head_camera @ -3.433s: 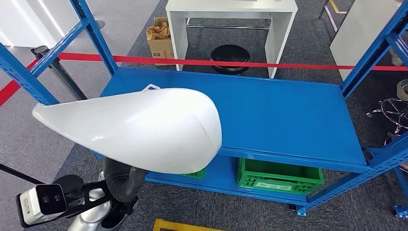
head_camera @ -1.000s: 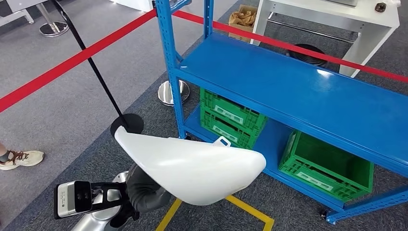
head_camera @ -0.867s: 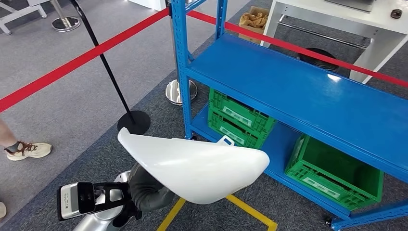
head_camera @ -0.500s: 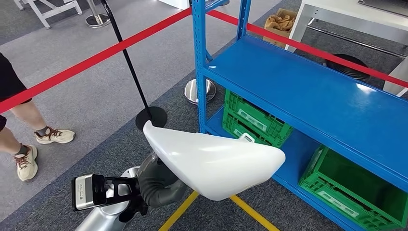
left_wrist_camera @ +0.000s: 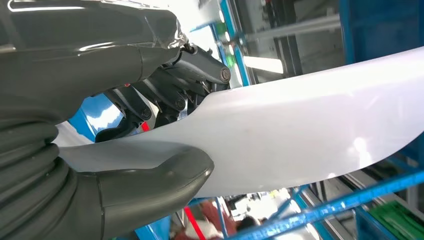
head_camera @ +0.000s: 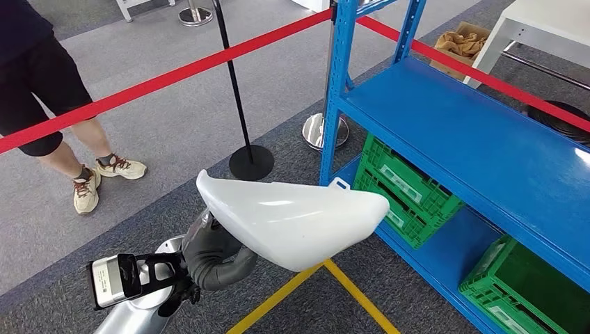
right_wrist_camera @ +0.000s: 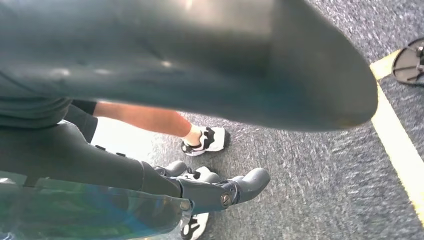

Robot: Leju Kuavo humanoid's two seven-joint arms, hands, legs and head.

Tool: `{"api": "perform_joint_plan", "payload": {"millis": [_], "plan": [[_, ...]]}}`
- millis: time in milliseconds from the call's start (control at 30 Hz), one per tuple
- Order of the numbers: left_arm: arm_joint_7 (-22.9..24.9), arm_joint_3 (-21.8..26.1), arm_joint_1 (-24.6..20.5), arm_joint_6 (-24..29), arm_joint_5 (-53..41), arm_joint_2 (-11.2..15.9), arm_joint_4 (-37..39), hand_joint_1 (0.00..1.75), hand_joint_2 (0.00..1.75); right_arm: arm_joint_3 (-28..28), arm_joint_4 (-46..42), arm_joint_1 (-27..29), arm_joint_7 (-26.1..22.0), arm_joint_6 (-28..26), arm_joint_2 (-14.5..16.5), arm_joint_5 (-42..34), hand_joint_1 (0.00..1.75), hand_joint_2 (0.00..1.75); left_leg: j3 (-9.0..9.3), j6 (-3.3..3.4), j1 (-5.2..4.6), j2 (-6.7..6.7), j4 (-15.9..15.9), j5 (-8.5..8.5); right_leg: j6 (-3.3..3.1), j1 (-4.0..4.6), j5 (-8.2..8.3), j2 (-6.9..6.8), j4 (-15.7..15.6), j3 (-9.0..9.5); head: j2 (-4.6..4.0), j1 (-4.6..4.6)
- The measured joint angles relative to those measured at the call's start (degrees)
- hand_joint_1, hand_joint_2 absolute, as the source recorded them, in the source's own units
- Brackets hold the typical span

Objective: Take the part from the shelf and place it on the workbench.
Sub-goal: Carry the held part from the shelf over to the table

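While the blue steel shelf (head_camera: 487, 146) stands right and far, the large white teardrop-shaped plastic part (head_camera: 292, 217) rides off it, long axis running left to right above the left hand (head_camera: 212, 252), which clasps its left end. The right hand (right_wrist_camera: 220, 192) is not clenched.

My left robot hand (head_camera: 212, 250) grips the white part (head_camera: 296, 216), thumb under, fingers (left_wrist_camera: 170, 95) over its edge, forearm toward 1 o'clock. My right robot hand (right_wrist_camera: 210, 192) hangs, fingers loosely extended.
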Motion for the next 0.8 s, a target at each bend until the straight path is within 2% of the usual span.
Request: {"api": "perform_joint_plan", "payload": {"millis": [67, 100, 133, 167, 200, 233, 267, 300, 333, 367, 400, 433, 467, 500, 533, 567, 633, 667, 700, 733, 767, 800], "plan": [[0.1, 0.25, -0.05, 0.0, -0.03, 0.32, -0.43, 1.75, 1.75, -0.05, -0.04, -0.06, 0.08, -0.05, -0.1, -0.03, 0.0, 0.0, 0.43, 0.63, 0.44, -1.32, -0.64, 0.64, 0.46, -0.11, -2.11, 2.85, 3.02, -1.08, 0.0, 0.16], [0.19, 0.27, -0.02, 0.0, -0.04, 0.4, -0.53, 1.75, 1.75, -0.1, -0.04, 0.03, 0.25, -0.1, -0.16, -0.03, 0.0, 0.0, 0.38, 0.75, 0.54, -1.96, -0.75, 0.78, 0.56, -0.14, -3.86, 4.62, 6.26, -2.52, 0.0, 0.31], [0.31, 0.27, 0.07, 0.0, -0.05, 0.48, -0.55, 1.75, 1.75, -0.17, -0.04, 0.19, 0.61, -0.16, -0.28, -0.01, 0.0, 0.0, 0.31, 0.84, 0.56, -2.71, -0.72, 0.84, 0.63, -0.12, -5.64, 5.64, 10.22, -4.36, 0.0, 0.42], [0.52, 0.26, 0.22, -0.01, -0.07, 0.59, -0.56, 1.75, 1.75, -0.28, -0.04, 0.35, 1.24, -0.21, -0.44, 0.06, 0.0, 0.0, 0.26, 0.84, 0.56, -3.51, -0.67, 0.84, 0.68, -0.1, -6.81, 6.11, 13.71, -6.08, 0.0, 0.53], [0.76, 0.25, 0.38, -0.04, -0.08, 0.75, -0.57, 1.75, 1.75, -0.44, -0.04, 0.45, 2.07, -0.25, -0.61, 0.12, 0.0, 0.0, 0.23, 0.83, 0.57, -4.33, -0.6, 0.84, 0.72, -0.11, -7.01, 6.29, 15.63, -7.15, 0.0, 0.54], [0.95, 0.24, 0.49, -0.18, -0.07, 0.92, -0.61, 1.75, 1.75, -0.65, -0.04, 0.51, 3.03, -0.26, -0.79, 0.1, 0.0, 0.0, 0.22, 0.79, 0.63, -5.16, -0.48, 0.82, 0.74, -0.16, -6.05, 6.4, 15.3, -7.21, 0.0, 0.55], [1.08, 0.24, 0.57, -0.42, -0.01, 1.09, -0.65, 1.75, 1.75, -0.9, -0.04, 0.55, 4.02, -0.28, -0.96, -0.02, 0.0, 0.0, 0.23, 0.69, 0.73, -5.97, -0.3, 0.77, 0.79, -0.29, -4.14, 6.66, 12.68, -6.19, 0.0, 0.55], [1.13, 0.23, 0.61, -0.79, 0.13, 1.22, -0.66, 1.75, 1.75, -1.19, -0.05, 0.58, 4.92, -0.38, -1.16, -0.23, 0.0, 0.0, 0.17, 0.48, 0.83, -6.74, -0.01, 0.64, 0.92, -0.53, -1.98, 7.45, 8.62, -4.5, 0.0, 0.56], [1.14, 0.23, 0.59, -1.27, 0.34, 1.3, -0.59, 1.75, 1.75, -1.55, -0.05, 0.61, 5.7, -0.5, -1.29, -0.5, 0.0, 0.0, -0.07, 0.17, 0.83, -7.5, 0.43, 0.47, 1.14, -0.83, -0.58, 9.03, 4.87, -2.89, 0.0, 0.61], [1.14, 0.2, 0.53, -1.69, 0.57, 1.33, -0.45, 1.75, 1.75, -1.94, -0.07, 0.64, 6.32, -0.68, -1.45, -0.7, 0.0, 0.0, -0.43, -0.19, 0.83, -8.24, 0.86, 0.36, 1.21, -1.06, 0.2, 10.31, 2.3, -1.82, 0.0, 0.61], [1.13, 0.14, 0.49, -2.09, 0.8, 1.34, -0.24, 1.75, 1.75, -2.31, -0.11, 0.67, 6.75, -0.84, -1.63, -0.83, 0.0, 0.0, -0.83, -0.57, 0.86, -8.93, 1.15, 0.32, 1.14, -1.14, 0.27, 11.27, 1.07, -1.33, 0.0, 0.61], [1.11, 0.04, 0.44, -2.38, 0.98, 1.34, 0.0, 1.75, 1.75, -2.62, -0.15, 0.71, 7.0, -0.92, -1.77, -0.89, 0.0, 0.0, -1.2, -0.94, 0.93, -9.63, 1.26, 0.42, 0.91, -1.05, 0.01, 11.52, 0.99, -1.24, 0.0, 0.62], [1.1, -0.07, 0.43, -2.57, 1.12, 1.33, 0.23, 1.75, 1.75, -2.84, -0.2, 0.73, 7.1, -0.98, -2.0, -0.89, 0.0, 0.0, -1.45, -1.26, 1.08, -10.3, 1.23, 0.59, 0.5, -0.96, 0.12, 10.8, 1.05, -1.23, 0.0, 0.57], [1.09, -0.18, 0.44, -2.74, 1.26, 1.34, 0.42, 1.75, 1.75, -2.98, -0.27, 0.71, 7.13, -0.98, -2.17, -0.89, 0.0, 0.0, -1.71, -1.52, 1.15, -10.2, 1.32, 0.59, 0.15, -0.91, 0.22, 10.11, 1.0, -1.14, 0.0, 0.57], [1.09, -0.27, 0.36, -2.85, 1.39, 1.35, 0.59, 1.75, 1.75, -3.12, -0.33, 0.69, 7.13, -0.98, -2.37, -0.87, 0.0, 0.0, -2.21, -1.78, 1.1, -9.1, 2.06, 0.16, -0.17, -0.92, 0.33, 9.41, 0.93, -1.05, 0.0, 0.39], [1.09, -0.37, 0.25, -2.94, 1.52, 1.34, 0.73, 1.75, 1.75, -3.27, -0.4, 0.67, 7.12, -0.98, -2.57, -0.86, 0.0, 0.0, -3.21, -2.01, 1.05, -7.4, 3.89, -0.88, -0.46, -0.93, 0.4, 8.67, 0.85, -1.05, 0.0, 0.15], [1.08, -0.59, 0.05, -3.02, 1.7, 1.31, 0.97, 1.75, 1.75, -3.63, -0.49, 0.82, 7.11, -0.97, -2.91, -0.84, 0.0, 0.0, -6.71, -2.35, 1.05, -3.86, 10.78, -4.24, -0.83, -0.7, 0.37, 7.1, 0.83, -1.1, 0.0, -0.32], [1.08, -0.71, 0.04, -3.04, 1.75, 1.3, 1.15, 1.75, 1.75, -3.78, -0.51, 0.93, 7.11, -0.96, -3.03, -0.83, 0.0, 0.0, -8.66, -2.41, 1.12, -3.21, 14.59, -5.68, -0.93, -0.56, 0.33, 6.25, 0.84, -1.14, 0.0, -0.38], [1.08, -0.83, 0.07, -3.04, 1.77, 1.31, 1.33, 1.75, 1.75, -3.87, -0.53, 1.02, 7.12, -0.96, -3.14, -0.83, 0.0, 0.0, -9.99, -2.39, 1.16, -2.99, 17.15, -6.3, -0.98, -0.45, 0.29, 5.39, 0.84, -1.17, 0.0, -0.4], [1.09, -0.94, 0.1, -3.07, 1.81, 1.33, 1.51, 1.75, 1.75, -3.91, -0.55, 1.04, 7.11, -0.96, -3.24, -0.8, 0.0, 0.0, -10.29, -2.27, 1.16, -2.92, 17.67, -5.93, -1.02, -0.36, 0.25, 4.57, 0.84, -1.18, 0.0, -0.42], [1.14, -1.05, 0.11, -3.11, 1.95, 1.34, 1.64, 1.75, 1.75, -3.93, -0.56, 0.99, 7.03, -0.97, -3.29, -0.75, 0.0, 0.0, -9.25, -2.03, 1.1, -2.76, 15.7, -4.56, -1.04, -0.26, 0.22, 3.84, 0.84, -1.14, 0.0, -0.42], [1.23, -1.13, 0.1, -3.16, 2.14, 1.34, 1.7, 1.75, 1.75, -3.93, -0.57, 0.9, 6.86, -0.98, -3.3, -0.67, 0.0, 0.0, -7.23, -1.65, 0.93, -2.13, 12.01, -2.76, -1.05, -0.19, 0.18, 3.18, 0.83, -1.07, 0.0, -0.43]]}}
